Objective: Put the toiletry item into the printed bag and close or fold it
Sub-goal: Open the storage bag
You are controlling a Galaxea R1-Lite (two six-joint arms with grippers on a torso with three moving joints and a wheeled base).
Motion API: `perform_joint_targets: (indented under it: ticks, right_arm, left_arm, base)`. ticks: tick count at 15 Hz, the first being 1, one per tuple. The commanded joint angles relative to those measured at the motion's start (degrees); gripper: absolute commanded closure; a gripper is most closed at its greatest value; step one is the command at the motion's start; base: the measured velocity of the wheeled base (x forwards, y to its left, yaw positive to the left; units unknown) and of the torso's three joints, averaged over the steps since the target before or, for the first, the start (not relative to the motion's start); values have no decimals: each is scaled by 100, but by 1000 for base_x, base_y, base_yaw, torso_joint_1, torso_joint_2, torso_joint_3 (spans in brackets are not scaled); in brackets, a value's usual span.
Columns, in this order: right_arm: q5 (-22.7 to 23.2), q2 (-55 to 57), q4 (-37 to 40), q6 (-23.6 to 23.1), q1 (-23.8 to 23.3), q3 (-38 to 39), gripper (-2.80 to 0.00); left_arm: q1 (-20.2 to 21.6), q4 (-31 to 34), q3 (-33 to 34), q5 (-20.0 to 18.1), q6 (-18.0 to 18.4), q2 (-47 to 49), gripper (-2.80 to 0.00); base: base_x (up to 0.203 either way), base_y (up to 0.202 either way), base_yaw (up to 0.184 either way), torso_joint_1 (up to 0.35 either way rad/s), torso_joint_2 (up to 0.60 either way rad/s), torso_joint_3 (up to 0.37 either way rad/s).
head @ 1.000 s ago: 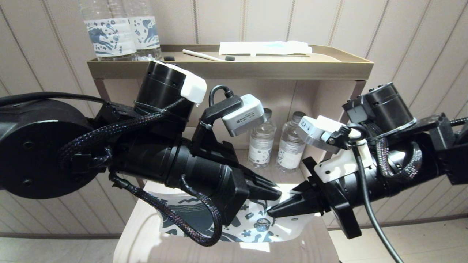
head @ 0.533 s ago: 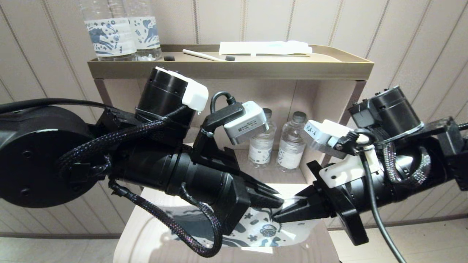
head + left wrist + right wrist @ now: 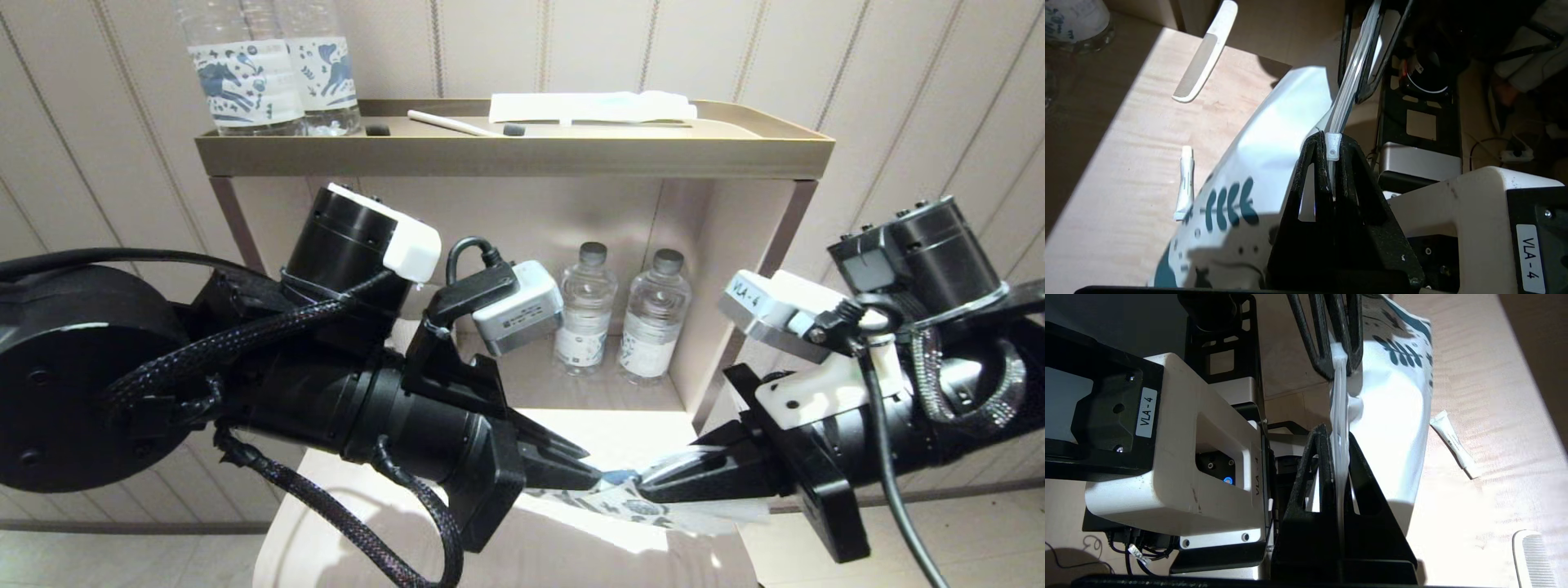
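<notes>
Printed bag: flat white plastic pouch printed with dark blue leaves and figures [image 3: 1274, 163], held up off the pale wooden table [image 3: 1139, 134] by its zip edge, its body hanging toward the table's near edge
Left gripper: black two-fingered gripper [image 3: 589, 474], clamped shut on one end of the bag's clear zip strip, just at the small white slider [image 3: 1333, 147]
Right gripper: black two-fingered gripper [image 3: 653, 488], pinched shut on the same strip close by, tip to tip with the left
Handling: looks light, thin and limp, likely slippery; it sags between the grips, so the stiffer zip strip seems the best place to hold
Toiletry item: small white tube [image 3: 1453, 445], lying on the table beside the hanging bag, not yet inside
Comb: white plastic comb [image 3: 1204, 55], farther back toward the shelf
Bag to tools: strip runs straight from one jaw pair to the other
</notes>
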Motion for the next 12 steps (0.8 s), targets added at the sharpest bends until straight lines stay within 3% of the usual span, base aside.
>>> perform_joint_targets:
  ticks: [1,12]
  right_arm:
    - [29,-194,13,-18,-96,105,0]
    - [73,-704,39,-93,-285,548,0]
  left_arm:
    - [134,0,88,-23,14,-118,0]
    - [696,0,545,-59,307,-480,0]
  base:
    - [0,0,0,0,0,0]
    - [0,0,0,0,0,0]
